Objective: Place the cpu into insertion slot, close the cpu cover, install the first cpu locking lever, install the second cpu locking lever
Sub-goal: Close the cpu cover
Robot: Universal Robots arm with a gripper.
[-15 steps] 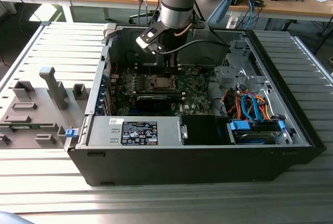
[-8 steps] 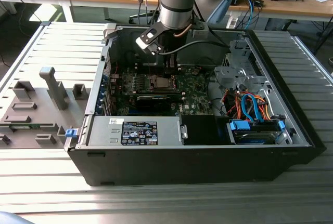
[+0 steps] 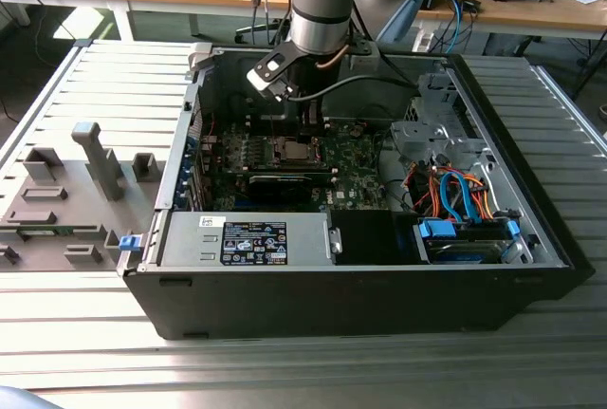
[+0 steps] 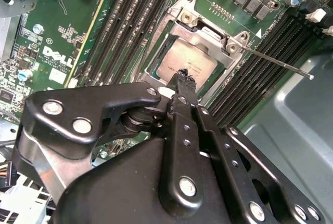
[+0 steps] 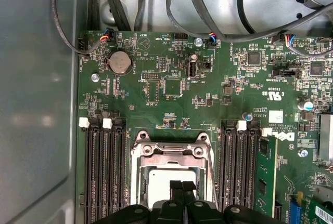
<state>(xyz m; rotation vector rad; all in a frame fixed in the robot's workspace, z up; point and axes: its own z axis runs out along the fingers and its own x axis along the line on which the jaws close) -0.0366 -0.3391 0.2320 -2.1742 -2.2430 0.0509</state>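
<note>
End effector (image 4: 184, 78) is seen closed, nothing gripped, tips pressed down at the cpu cover (image 4: 208, 34), which is laid over the cpu (image 4: 182, 60) seated in the insertion slot (image 5: 136, 182). Cover-closing is judged in hand; one locking lever (image 4: 276, 63) is not yet latched.

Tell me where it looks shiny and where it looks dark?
Exterior view: daylight brightens the ribbed table; inside the computer case it is shaded. Second wrist view: the chip gleams pale. First wrist view: soft glare on the grey case wall.
</note>
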